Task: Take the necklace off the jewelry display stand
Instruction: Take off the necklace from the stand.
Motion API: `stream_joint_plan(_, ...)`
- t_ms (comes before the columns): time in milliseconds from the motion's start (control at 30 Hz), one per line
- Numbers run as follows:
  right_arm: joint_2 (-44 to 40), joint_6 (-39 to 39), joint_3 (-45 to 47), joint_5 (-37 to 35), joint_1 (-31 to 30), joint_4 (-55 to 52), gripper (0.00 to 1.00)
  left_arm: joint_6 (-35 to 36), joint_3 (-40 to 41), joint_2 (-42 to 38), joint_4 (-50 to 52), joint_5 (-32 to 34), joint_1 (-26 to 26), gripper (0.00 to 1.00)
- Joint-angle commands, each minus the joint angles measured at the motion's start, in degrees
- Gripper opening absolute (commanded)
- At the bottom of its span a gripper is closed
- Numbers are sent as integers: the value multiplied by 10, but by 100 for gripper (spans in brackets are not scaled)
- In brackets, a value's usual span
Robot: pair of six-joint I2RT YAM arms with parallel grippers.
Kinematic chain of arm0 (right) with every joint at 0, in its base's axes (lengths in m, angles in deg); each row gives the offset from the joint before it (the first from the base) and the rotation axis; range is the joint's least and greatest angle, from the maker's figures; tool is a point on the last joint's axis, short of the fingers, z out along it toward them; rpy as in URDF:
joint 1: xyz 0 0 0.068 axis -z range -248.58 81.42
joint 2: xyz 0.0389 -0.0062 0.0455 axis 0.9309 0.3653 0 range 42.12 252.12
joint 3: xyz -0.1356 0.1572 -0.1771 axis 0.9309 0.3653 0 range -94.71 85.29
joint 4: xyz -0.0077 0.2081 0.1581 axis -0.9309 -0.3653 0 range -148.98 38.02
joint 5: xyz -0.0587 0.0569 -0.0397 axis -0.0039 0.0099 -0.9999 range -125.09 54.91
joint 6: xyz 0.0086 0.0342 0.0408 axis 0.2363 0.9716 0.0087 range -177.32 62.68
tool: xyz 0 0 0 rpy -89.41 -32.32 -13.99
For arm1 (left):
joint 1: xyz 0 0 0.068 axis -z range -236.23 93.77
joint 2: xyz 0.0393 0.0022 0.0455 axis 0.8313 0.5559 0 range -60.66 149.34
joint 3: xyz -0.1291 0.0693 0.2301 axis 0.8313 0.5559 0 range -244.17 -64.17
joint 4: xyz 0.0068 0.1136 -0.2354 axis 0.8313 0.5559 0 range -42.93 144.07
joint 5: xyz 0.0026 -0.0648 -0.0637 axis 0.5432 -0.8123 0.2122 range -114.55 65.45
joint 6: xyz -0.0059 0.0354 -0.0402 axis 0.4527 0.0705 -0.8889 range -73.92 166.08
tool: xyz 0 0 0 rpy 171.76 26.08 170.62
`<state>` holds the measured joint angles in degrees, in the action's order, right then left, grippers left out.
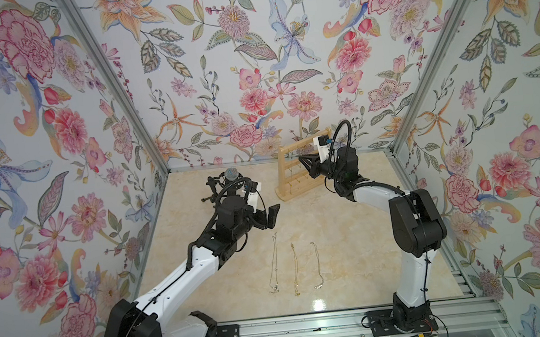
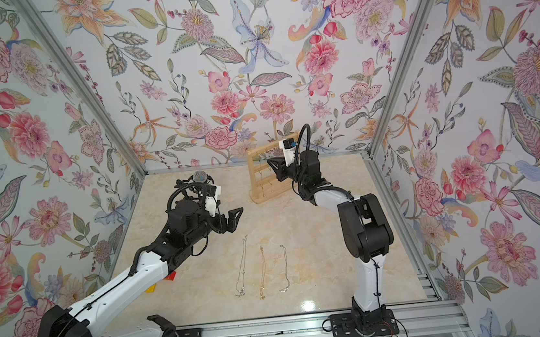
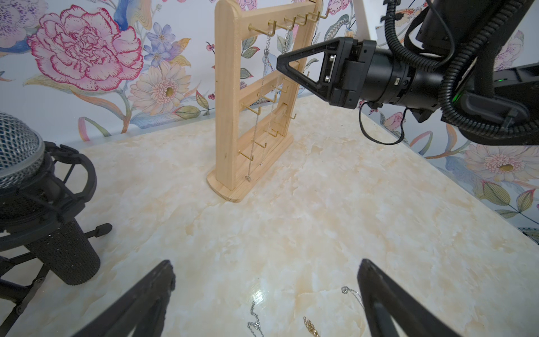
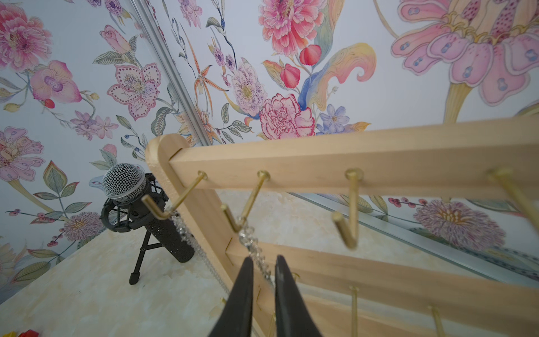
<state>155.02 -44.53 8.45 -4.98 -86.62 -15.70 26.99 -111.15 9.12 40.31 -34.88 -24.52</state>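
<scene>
One neighbouring chain (image 4: 188, 237) hangs beside the necklace (image 4: 251, 240) on the jewelry display stand (image 4: 320, 163) at the table's (image 1: 342, 236) far edge, so the right gripper (image 4: 264, 259), jaws narrowly apart astride the necklace (not pinching yet), could snag both.

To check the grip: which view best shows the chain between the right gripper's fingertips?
The right wrist view: close up, the right gripper straddles the silver chain, fingertips parted. The left wrist view shows it thin; in both top views it is barely visible.
</scene>
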Motion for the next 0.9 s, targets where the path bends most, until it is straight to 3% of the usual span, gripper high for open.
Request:
stream_joint_plan(0,3,-11,-13,-7,-6,23,16,-6,9,3,-12,-11,-10,99)
stream_joint_plan(400,-1,-20,-8,-22,-13,25,28,-8,8,4,-13,-15,-13,99)
stream_joint_plan(733,-7,-23,7,-53,-17,51,28,-12,9,9,-18,-23,-16,99)
stream_joint_plan(867,-7,-31,8,-55,-21,50,23,-13,8,11,-18,-26,-18,99)
